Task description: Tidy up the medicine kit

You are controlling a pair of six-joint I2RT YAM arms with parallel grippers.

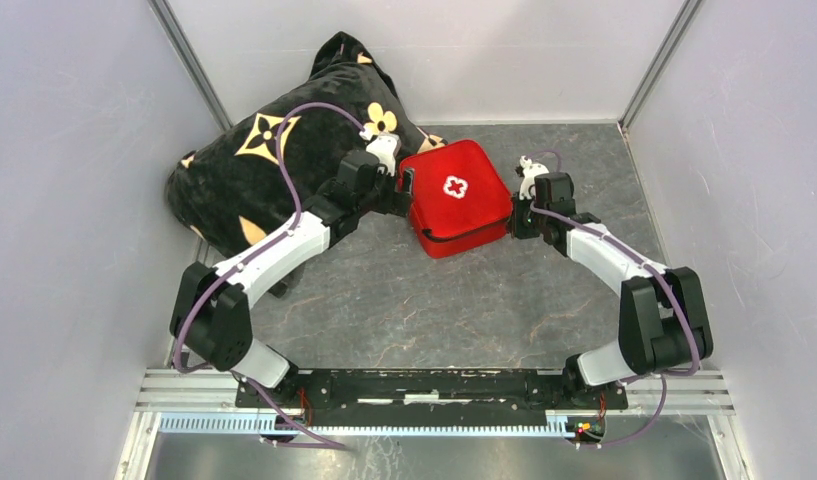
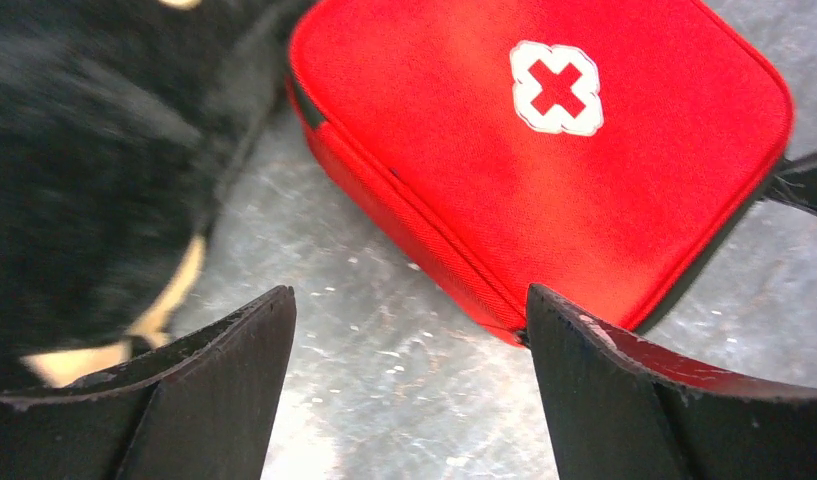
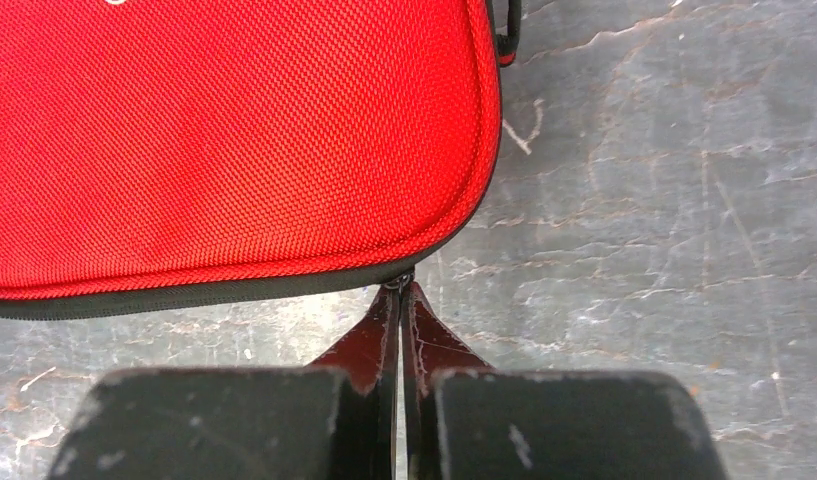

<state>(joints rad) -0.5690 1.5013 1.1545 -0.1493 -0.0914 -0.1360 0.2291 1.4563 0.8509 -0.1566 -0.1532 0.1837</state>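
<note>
Upper left in the left wrist view, the black pillow (image 2: 84, 170) is blurred and cut by the edge. The right wrist view crops the medicine kit (image 3: 214, 140) at top and left (cross barely showing); whether the right gripper (image 3: 400, 295) pinches its zip is too small to tell.

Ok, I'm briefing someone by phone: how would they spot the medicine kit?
Find the big black pillow with gold flowers at the table's far left. Just right of it lies the kit, a much smaller zip case. Its red shell and the white cross on its lid set it apart.
</note>
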